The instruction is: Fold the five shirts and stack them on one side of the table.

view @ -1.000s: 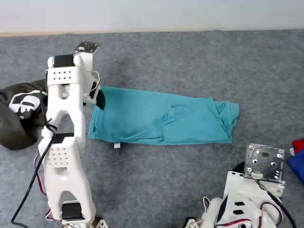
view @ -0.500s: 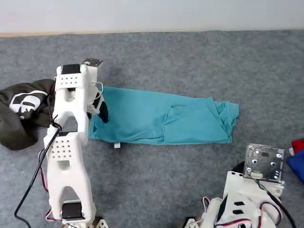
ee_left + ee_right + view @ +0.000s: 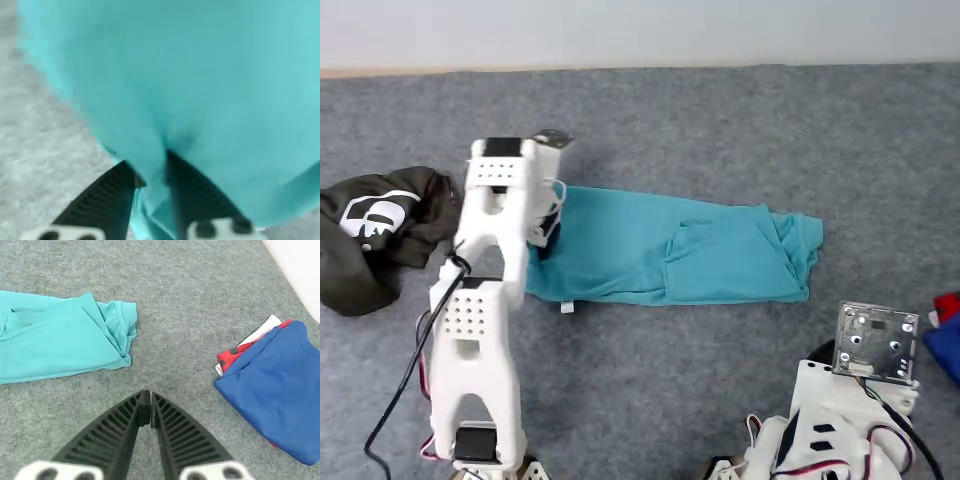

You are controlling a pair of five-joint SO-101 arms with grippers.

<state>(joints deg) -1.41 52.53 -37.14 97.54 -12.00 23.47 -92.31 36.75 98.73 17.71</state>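
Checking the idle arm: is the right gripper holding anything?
No, the right gripper is shut on nothing, over the grey mat and apart from the teal shirt.

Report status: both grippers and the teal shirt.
Left gripper shut on teal shirt edge. Right gripper shut, empty, above bare carpet. Black shirt beside left arm, apart from teal.

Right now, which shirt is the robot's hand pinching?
The teal shirt, stretched out mid-table: the left hand is shut on its edge. The crumpled black shirt and the folded blue shirt lie off to the sides, untouched.
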